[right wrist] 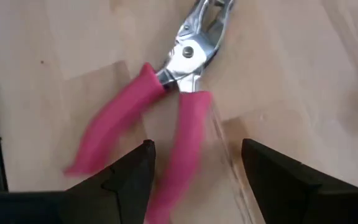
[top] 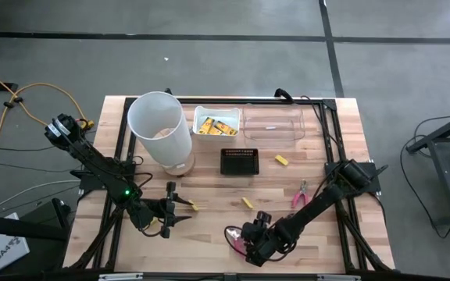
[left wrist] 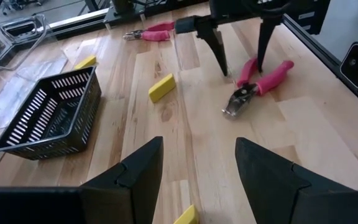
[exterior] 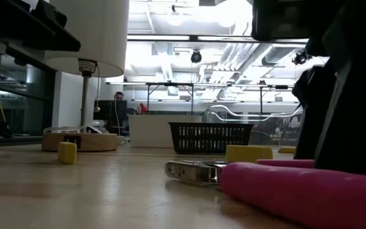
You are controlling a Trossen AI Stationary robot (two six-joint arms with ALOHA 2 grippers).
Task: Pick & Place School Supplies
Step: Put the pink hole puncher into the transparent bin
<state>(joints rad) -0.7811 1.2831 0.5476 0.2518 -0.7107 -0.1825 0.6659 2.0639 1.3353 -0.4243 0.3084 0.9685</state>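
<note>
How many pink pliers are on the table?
2. One pink plier lies right under the right gripper, whose fingers are open above it, near the table's front edge. The other pink plier lies farther right, beside the right arm. None seems hidden.

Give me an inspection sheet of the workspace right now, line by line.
Surface: wooden table, lying flat.
Job's things: pink-handled tool under the right gripper; second pink-handled tool farther right; yellow blocks loose; yellow packets in the white tub.
Clutter: white lamp, black tray, clear container.
Grippers: right open, above the tool's handles; left gripper open, empty.
Cables: yellow cable on the floor.
Surroundings: person far behind.
</note>
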